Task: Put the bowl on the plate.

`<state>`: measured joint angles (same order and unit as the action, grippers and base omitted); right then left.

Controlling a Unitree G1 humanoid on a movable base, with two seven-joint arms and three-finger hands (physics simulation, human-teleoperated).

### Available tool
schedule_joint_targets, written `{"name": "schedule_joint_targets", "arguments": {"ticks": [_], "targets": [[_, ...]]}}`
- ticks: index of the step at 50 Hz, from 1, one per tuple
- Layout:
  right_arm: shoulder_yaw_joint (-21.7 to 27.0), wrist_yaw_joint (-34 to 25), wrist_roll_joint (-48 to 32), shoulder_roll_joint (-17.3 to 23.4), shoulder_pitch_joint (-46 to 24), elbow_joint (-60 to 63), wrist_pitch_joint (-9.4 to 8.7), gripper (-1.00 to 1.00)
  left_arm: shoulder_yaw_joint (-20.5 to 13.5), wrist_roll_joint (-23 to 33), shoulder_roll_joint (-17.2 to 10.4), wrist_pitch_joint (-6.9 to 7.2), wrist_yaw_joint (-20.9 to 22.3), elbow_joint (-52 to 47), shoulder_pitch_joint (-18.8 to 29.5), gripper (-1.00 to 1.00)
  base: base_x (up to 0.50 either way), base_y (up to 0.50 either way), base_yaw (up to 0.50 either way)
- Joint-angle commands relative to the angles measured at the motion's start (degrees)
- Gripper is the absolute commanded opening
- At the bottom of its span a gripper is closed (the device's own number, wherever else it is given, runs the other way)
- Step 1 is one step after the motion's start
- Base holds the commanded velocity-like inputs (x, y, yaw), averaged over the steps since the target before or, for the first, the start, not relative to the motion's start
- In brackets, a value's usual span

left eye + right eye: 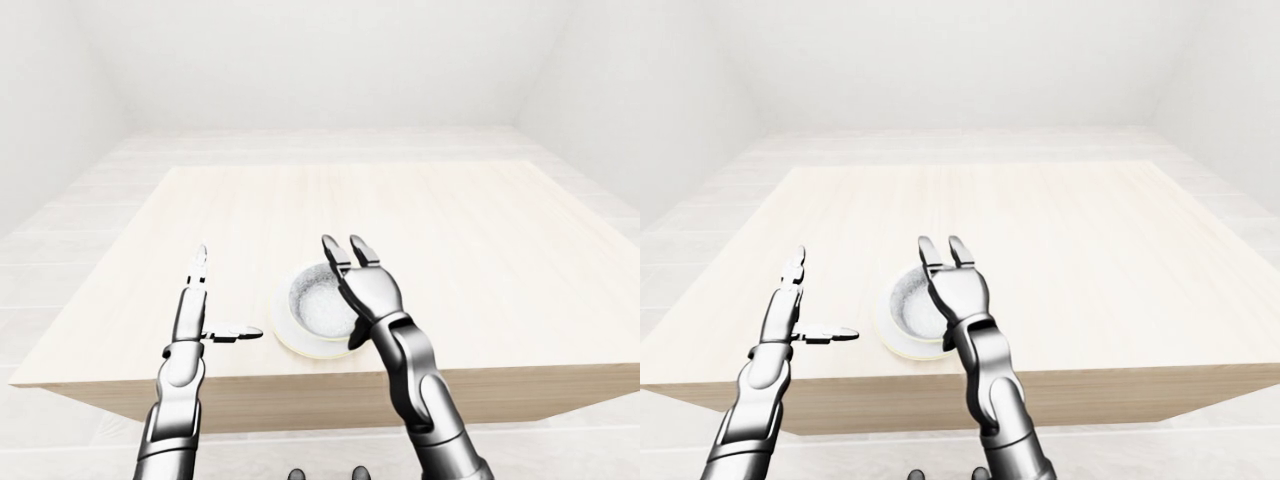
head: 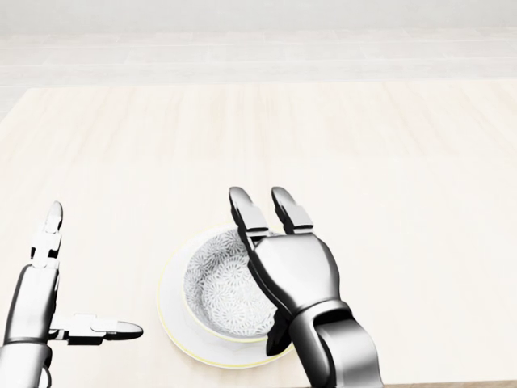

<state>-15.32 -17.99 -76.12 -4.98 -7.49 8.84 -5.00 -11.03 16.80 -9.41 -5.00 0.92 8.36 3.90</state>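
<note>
A white bowl with a grey floral pattern (image 2: pixel 220 293) sits upright on the white plate (image 2: pixel 178 323) near the bottom edge of the table in the head view. My right hand (image 2: pixel 266 212) is open above the bowl's right side, its fingers (image 2: pixel 246 214) stretched out and apart from the rim. It hides the right part of bowl and plate. My left hand (image 2: pixel 73 283) stands open to the left of the plate, holding nothing.
The light wooden table (image 1: pixel 400 210) stretches wide toward the top of the views. Its near edge (image 1: pixel 520 375) runs just below the plate. White floor and walls surround it.
</note>
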Motion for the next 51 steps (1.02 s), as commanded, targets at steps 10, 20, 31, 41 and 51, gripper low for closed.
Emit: {"name": "schedule_joint_targets", "arguments": {"ticks": [10, 20, 31, 41, 51], "targets": [[1.63, -10.97, 1.77, 0.69, 1.09, 13.20, 0.00, 1.00, -0.03, -0.08, 0.05, 0.00, 0.14, -0.87, -0.28, 1.00, 0.00, 0.00, 0.00], [3.51, -16.72, 3.46, 0.51, -0.12, 19.54, 0.00, 1.00, -0.08, -0.02, 0.18, 0.00, 0.27, -1.66, -0.53, 1.00, 0.00, 0.00, 0.00], [5.64, -21.58, 5.74, 0.28, -2.13, 25.62, 0.00, 1.00, -0.21, -0.25, 0.17, 0.00, 0.66, -2.10, -0.46, 1.00, 0.00, 0.00, 0.00], [11.08, -20.39, 11.58, 0.98, -6.33, 31.31, 0.00, 1.00, -0.26, -0.40, 0.14, 0.00, 0.72, -1.86, -0.36, 1.00, 0.00, 0.00, 0.00], [11.32, -16.54, 16.89, 2.60, -5.18, 32.47, 0.00, 1.00, 0.50, 0.41, 0.89, 0.00, 0.78, -3.71, -1.22, 1.00, 0.00, 0.00, 0.00]]}}
